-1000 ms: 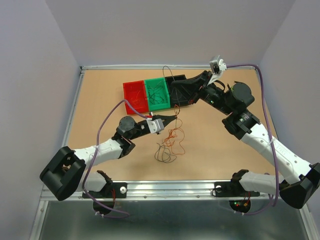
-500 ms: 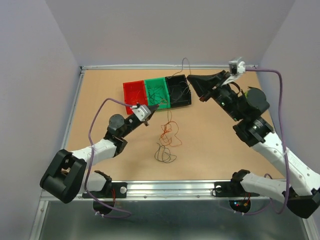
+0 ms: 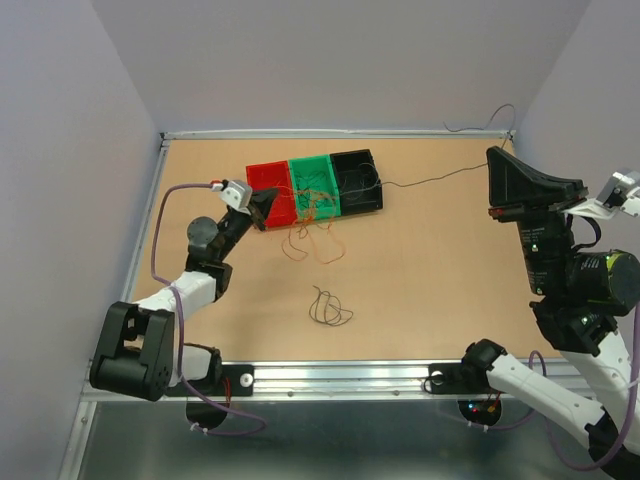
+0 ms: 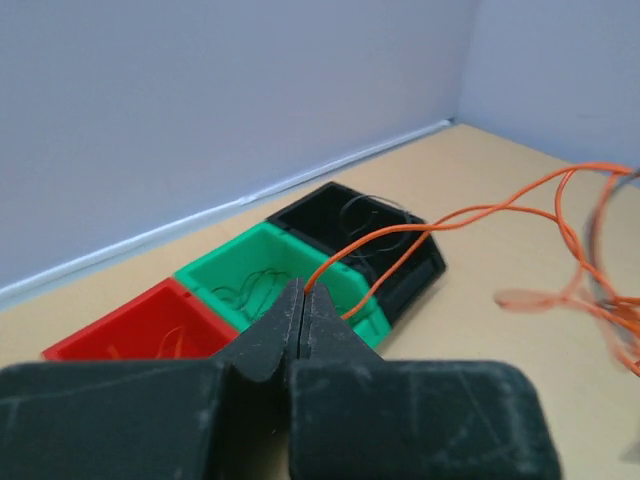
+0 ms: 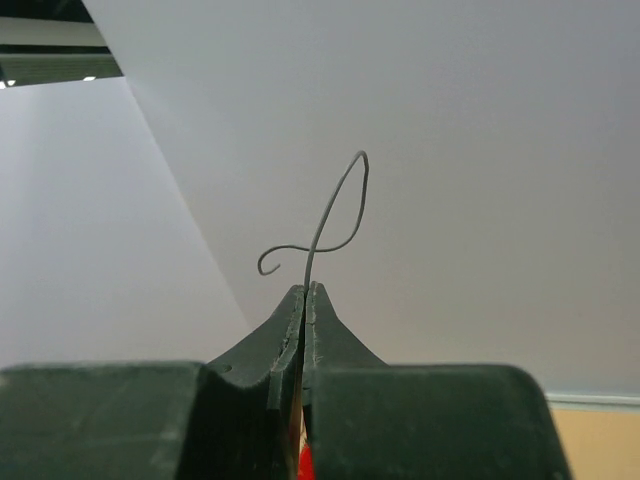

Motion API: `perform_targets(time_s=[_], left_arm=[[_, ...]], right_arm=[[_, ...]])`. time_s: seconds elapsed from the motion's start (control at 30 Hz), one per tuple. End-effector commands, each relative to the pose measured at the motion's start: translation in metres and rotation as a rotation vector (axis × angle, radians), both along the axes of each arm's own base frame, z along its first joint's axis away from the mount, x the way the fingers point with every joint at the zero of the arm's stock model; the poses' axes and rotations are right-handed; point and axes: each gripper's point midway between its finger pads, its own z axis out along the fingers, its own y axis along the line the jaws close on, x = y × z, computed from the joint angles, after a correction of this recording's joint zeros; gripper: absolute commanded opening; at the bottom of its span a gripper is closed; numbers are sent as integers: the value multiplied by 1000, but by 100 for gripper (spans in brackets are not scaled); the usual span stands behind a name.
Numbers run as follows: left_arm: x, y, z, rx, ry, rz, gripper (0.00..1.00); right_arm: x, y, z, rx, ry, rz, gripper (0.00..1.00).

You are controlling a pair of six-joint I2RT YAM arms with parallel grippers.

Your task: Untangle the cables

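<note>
My left gripper (image 3: pixel 272 197) is shut on an orange cable (image 3: pixel 310 225), hovering beside the red bin (image 3: pixel 266 178); in the left wrist view the orange cable (image 4: pixel 470 212) runs out of the closed tips (image 4: pixel 302 288) to the right. My right gripper (image 3: pixel 491 156) is raised at the far right, shut on a thin grey cable (image 3: pixel 435 178) that stretches back to the black bin (image 3: pixel 356 180). In the right wrist view that grey cable's (image 5: pixel 335 210) free end curls above the tips (image 5: pixel 305 288). A dark cable coil (image 3: pixel 329 308) lies loose on the table.
Three joined bins stand at the back: the red one, a green one (image 3: pixel 322 198) and the black one, with thin wires inside. In the left wrist view they are red (image 4: pixel 130 330), green (image 4: pixel 232 268), black (image 4: pixel 312 212). Purple arm cords loop beside both arms. Walls enclose the table.
The left gripper has moved back and left to the red bin, dragging the orange cable away from the dark coil. The right arm has swung right and upward, drawing the grey cable taut.
</note>
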Motion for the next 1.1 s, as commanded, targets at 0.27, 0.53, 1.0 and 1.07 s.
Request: perform_targets(time_s=[0.27,0.53,1.0,1.07], left_arm=[[12,122,62,-205,-75,354,0],[-20,154,86,-216,-199,491,0],[-80,133,110,-147,-411,403,0],[-84,133,112,-147,-426,402,0]], right_arm=[[-27,-61,-9,104,-14,-170,0],[-12,-38,-14,36,17,-125,1],[95,82,-45,-233,151,14,0],[107,95,-41,-245,145,24,1]])
